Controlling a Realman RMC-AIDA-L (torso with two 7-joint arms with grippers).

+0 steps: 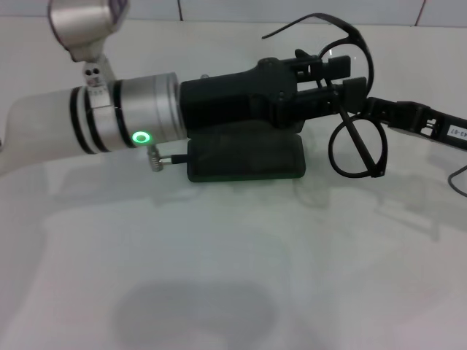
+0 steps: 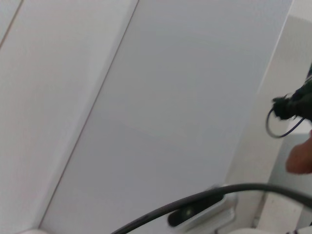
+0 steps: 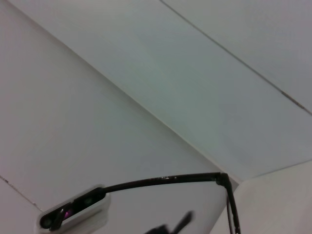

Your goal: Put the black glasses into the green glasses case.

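Both hands (image 1: 341, 79) seemingly at black glasses (image 1: 357, 146)

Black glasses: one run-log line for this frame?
left gripper: part open at black glasses, held aloft | right gripper: at frame, grip unclear | green glasses case: on table, below left arm

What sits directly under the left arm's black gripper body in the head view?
The green glasses case lies on the table beneath the left gripper, which is part open at the black glasses. Its far part is covered.
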